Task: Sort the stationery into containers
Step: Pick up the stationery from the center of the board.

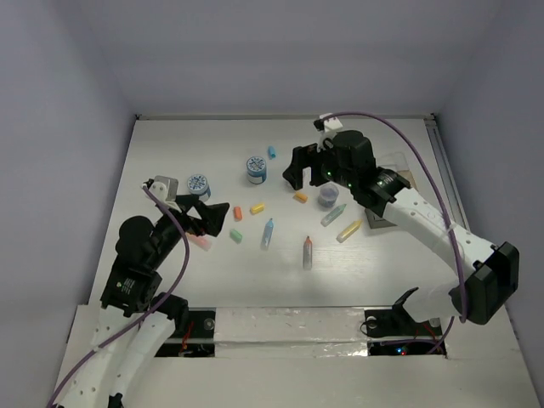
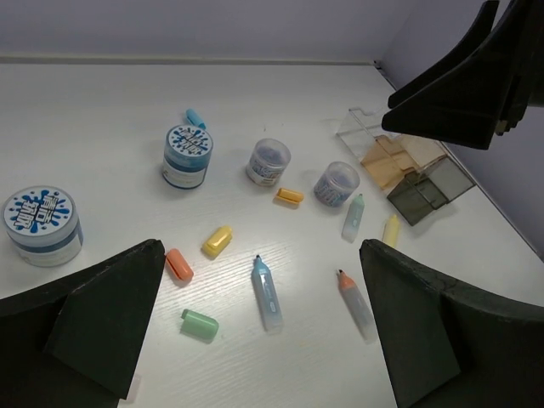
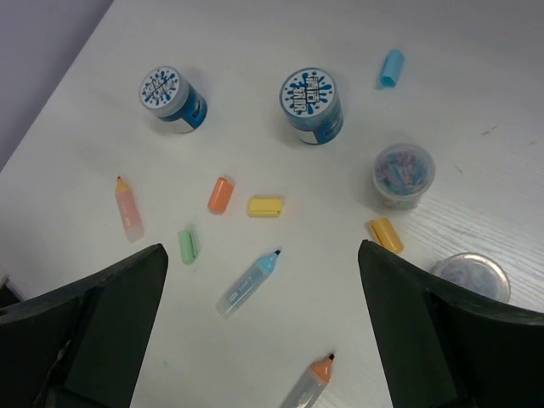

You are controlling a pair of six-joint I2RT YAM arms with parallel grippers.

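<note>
Stationery lies scattered on the white table (image 1: 187,144) between both pincers. The light blue pen (image 1: 268,233) and green cap (image 1: 236,235) lie just beside the left pincer (image 1: 223,218), whose fingers are spread wide and empty. The right pincer (image 1: 300,180), likewise spread, hangs over an orange cap (image 1: 300,197). A blue-and-white tub (image 1: 197,184) and a second tub (image 1: 256,168) have splash-pattern lids with writing too small to read. The boxes (image 2: 399,161) sit far right.

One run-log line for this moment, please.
left arm: jaws open, empty | right arm: jaws open, empty | pens, caps, jars: loose on table | boxes: nothing visible inside
</note>
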